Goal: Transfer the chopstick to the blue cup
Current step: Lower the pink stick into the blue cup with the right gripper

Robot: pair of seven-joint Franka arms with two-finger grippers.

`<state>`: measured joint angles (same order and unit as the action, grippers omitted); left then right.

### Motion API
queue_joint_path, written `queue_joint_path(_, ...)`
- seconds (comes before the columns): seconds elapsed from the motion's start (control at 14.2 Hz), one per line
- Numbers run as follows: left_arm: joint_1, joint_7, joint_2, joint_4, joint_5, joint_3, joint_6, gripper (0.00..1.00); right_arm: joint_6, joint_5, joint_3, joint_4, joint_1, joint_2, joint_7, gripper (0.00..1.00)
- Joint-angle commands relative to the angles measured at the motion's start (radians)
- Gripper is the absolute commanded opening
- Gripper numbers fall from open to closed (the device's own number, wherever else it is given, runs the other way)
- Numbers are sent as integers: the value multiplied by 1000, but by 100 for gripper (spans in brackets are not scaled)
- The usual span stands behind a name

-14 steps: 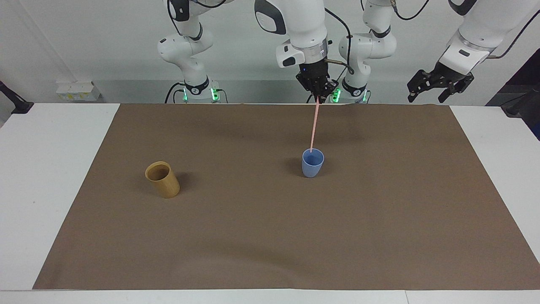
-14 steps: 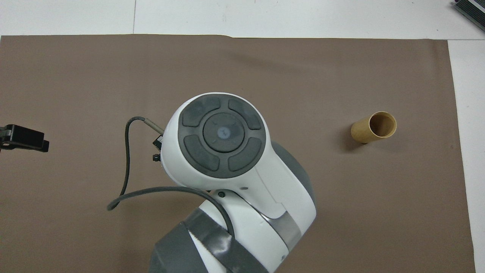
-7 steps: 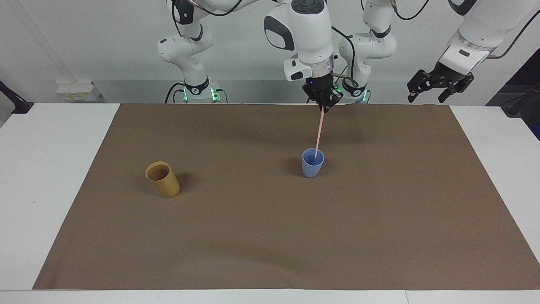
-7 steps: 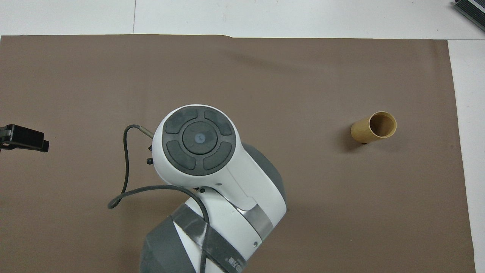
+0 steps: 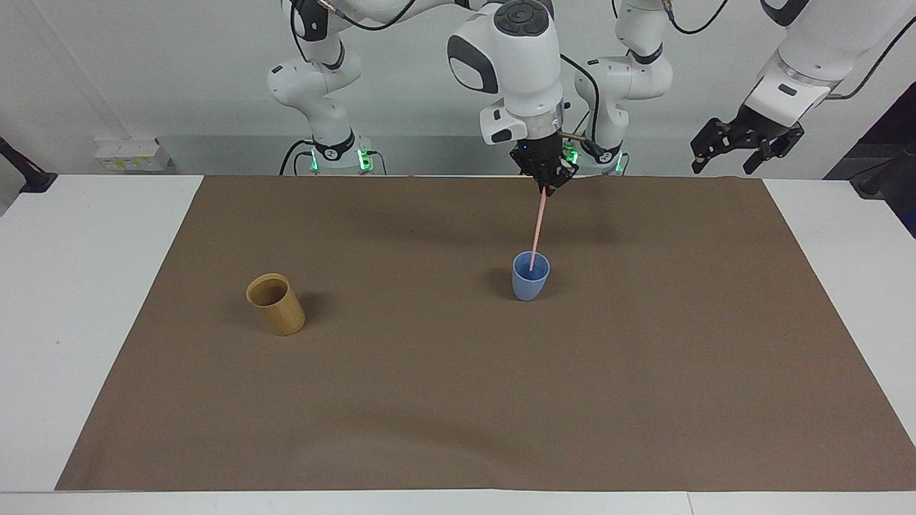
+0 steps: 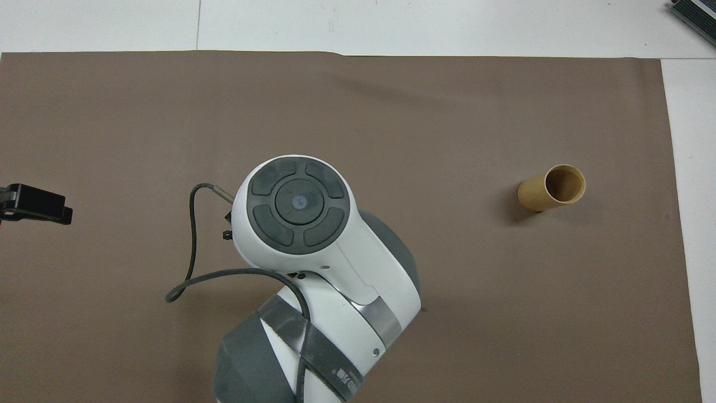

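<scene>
Insertion step: right pincer (image 5: 547, 184) over blue cup (image 5: 530, 277), clamped on chopstick (image 5: 538, 223) w/ tip inside the rim; next called for lowering & release; left pincer (image 5: 744, 143) waited, apart.

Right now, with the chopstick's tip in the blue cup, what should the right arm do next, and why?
Probably open the jaws and let go. The right gripper is shut on the chopstick by its top end, and its lower tip already sits inside the blue cup, so it should drop in and lean on the rim. The left gripper waits, open.
</scene>
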<state>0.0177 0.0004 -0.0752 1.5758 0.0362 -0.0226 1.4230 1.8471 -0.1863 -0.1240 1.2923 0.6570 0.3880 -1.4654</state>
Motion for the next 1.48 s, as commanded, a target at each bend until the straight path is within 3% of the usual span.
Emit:
queue_joint_path(0.0,-12,4,-6,-3,-4,-5,-4,100,66,-28,-6,79,-11,-24,-9,0)
queue_joint_path(0.63,-12,4,-6,-3,-4,-7,-4,100,176,-28,-6,194,-11,-29,-4,0)
queue_joint_path(0.84,-12,4,-6,-3,-4,-7,-6,100,182,-28,-6,203,-10,-29,-4,15)
queue_joint_path(0.91,-12,4,-6,-3,-4,-7,-6,100,178,-28,-6,202,-10,-28,-4,27)
queue_joint_path(1.06,-12,4,-6,-4,-4,-5,-4,100,169,-27,-6,197,-11,-28,-6,39)
queue_joint_path(1.13,-12,4,-6,-7,-4,-7,-4,100,166,-27,-6,194,-11,-28,-4,49)
queue_joint_path(1.41,-12,4,-6,-4,-4,-5,-4,100,162,-27,-6,179,-19,-23,-4,65)
